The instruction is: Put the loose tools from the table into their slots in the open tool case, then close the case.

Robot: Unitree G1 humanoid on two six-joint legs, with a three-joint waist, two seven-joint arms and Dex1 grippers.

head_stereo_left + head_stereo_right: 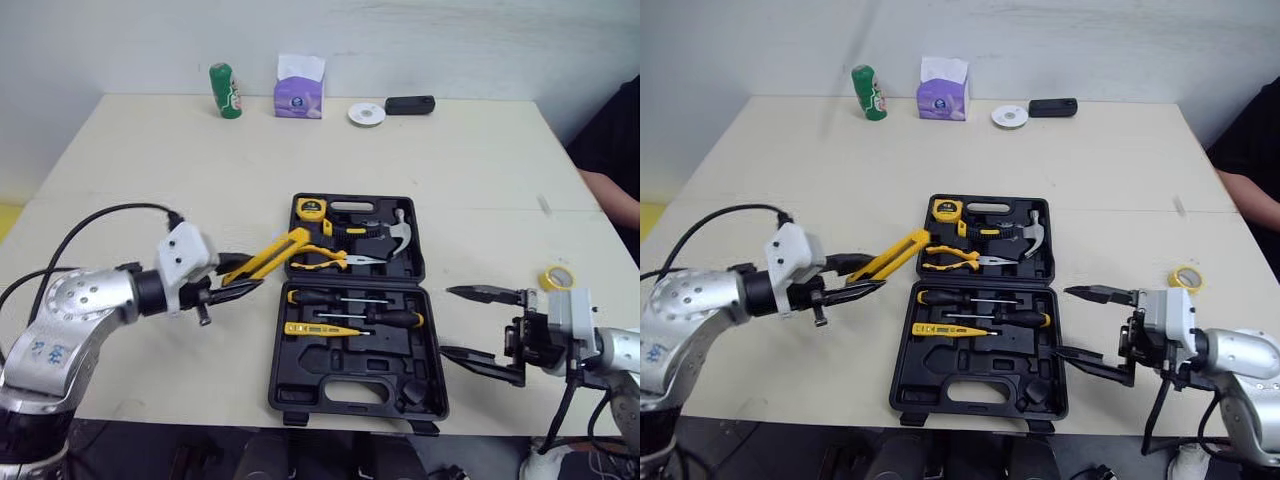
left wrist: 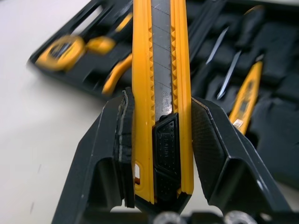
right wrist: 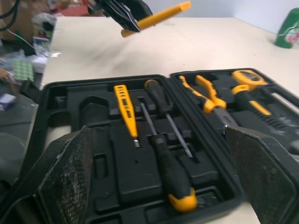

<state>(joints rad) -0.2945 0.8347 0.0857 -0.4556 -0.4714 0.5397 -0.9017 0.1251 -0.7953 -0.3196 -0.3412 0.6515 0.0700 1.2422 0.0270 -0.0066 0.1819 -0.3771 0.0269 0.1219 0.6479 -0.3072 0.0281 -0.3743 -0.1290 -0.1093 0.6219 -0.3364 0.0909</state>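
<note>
As the left tool (image 1: 243,275) clamps the knife (image 1: 276,252) near the case (image 1: 279,352) edge, the right tool (image 1: 448,321) gapes opposite.

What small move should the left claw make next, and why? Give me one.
Probably carry the utility knife rightward, over the near half of the tool case. The left claw is shut on the knife, raised by the case's left edge, and empty recesses show nearer than the yellow tester.
</note>
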